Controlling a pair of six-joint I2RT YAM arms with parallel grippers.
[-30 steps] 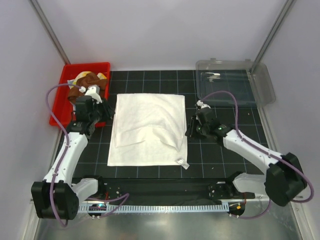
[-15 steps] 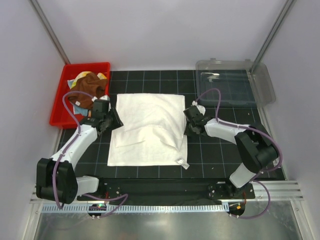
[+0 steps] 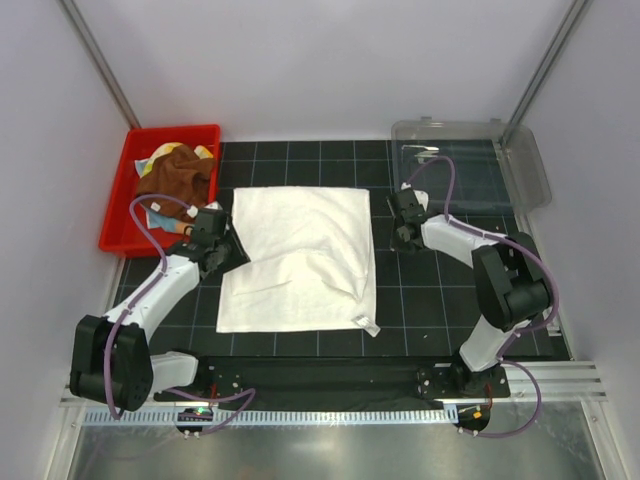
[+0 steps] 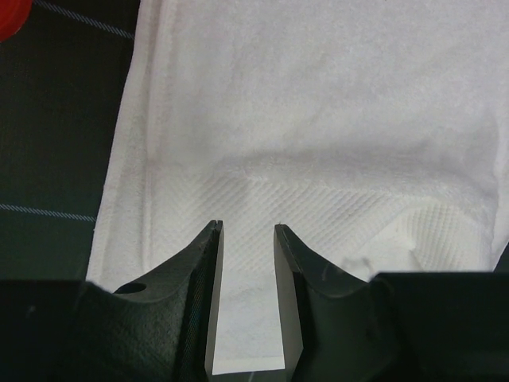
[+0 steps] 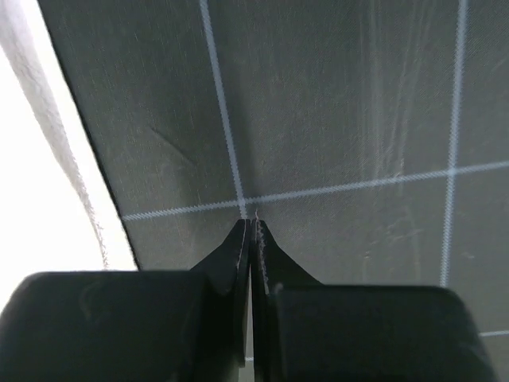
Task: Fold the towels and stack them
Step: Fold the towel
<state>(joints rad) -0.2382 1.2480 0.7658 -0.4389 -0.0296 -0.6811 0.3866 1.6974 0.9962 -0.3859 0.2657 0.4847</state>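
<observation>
The large white towel [image 3: 300,255] lies spread on the black gridded mat, with wrinkles toward its near right. My left gripper [image 3: 230,250] is low at its left edge. In the left wrist view the left gripper [image 4: 248,227] is open, and the white towel [image 4: 318,103] shows between the fingers [image 4: 213,302]. My right gripper [image 3: 403,218] hangs over bare mat just right of the middle of the towel's right edge. It is shut on nothing [image 5: 252,221], with the towel's edge [image 5: 40,183] off to its left. The rust-brown towel [image 3: 178,175] and the yellow towel [image 3: 160,152] are bunched in the red bin.
The red bin [image 3: 115,215] stands at the back left, and a pale blue bit of cloth [image 3: 160,213] shows under the brown towel. An open clear plastic box [image 3: 465,165] stands at the back right. Slanted frame posts rise at both back corners.
My right gripper has shut and pulled away from the towel's right edge toward the back. My left gripper has come down above the towel's left edge.
</observation>
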